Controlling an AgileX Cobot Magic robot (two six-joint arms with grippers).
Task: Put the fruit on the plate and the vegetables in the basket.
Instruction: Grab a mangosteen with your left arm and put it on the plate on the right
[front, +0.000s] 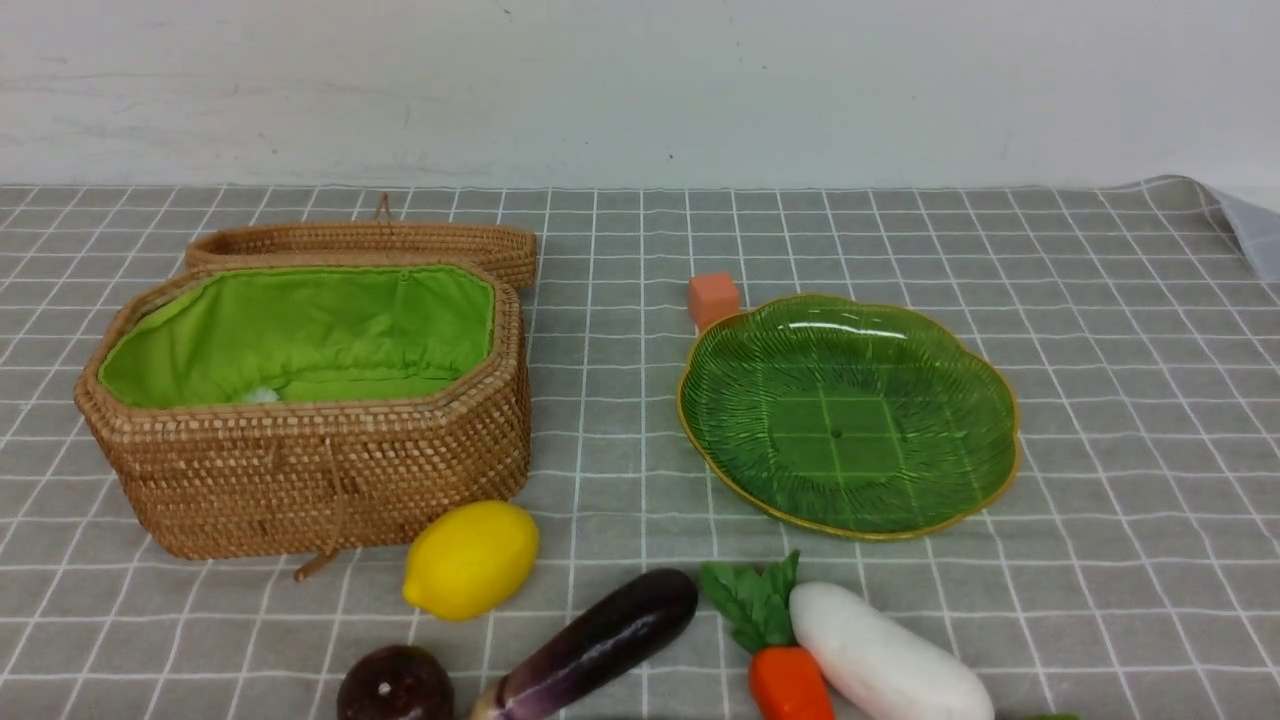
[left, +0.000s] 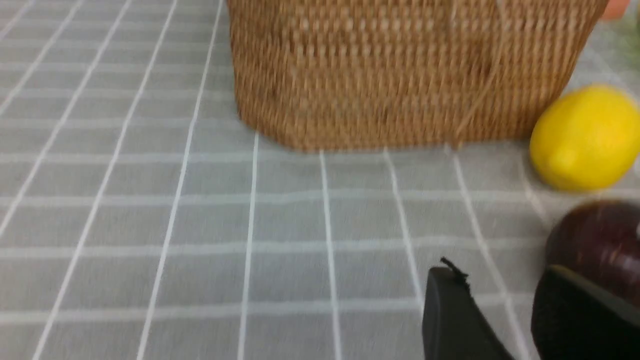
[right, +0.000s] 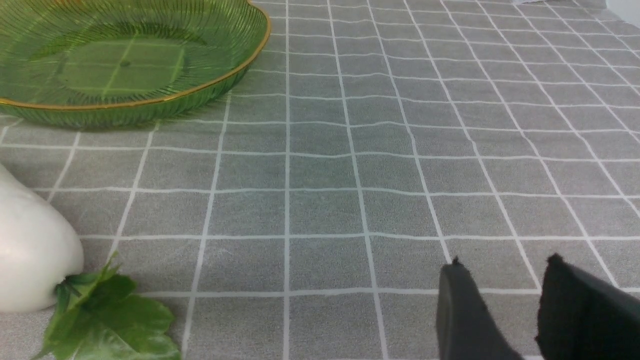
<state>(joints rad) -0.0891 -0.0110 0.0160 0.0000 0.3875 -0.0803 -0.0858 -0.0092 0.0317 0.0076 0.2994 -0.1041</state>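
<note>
The lemon (front: 470, 558) lies just in front of the open wicker basket (front: 310, 470). The maroon fruit (front: 395, 685), eggplant (front: 600, 645), carrot (front: 790, 682) and white radish (front: 885, 665) lie along the near edge. The green plate (front: 850, 410) is bare. The mango is out of view. My left gripper (left: 500, 272) is open and empty, low over the cloth, with the maroon fruit (left: 597, 245) just beyond one finger and the lemon (left: 585, 137) and basket (left: 400, 70) further on. My right gripper (right: 502, 262) is open and empty, away from the radish (right: 30, 255) and plate (right: 125, 60).
The flat wicker lid (front: 370, 243) leans behind the basket. A small orange cube (front: 713, 297) sits at the plate's far left rim. Green leaves (right: 110, 320) lie at the radish's end. The grey checked cloth's edge (front: 1235, 215) is at the far right.
</note>
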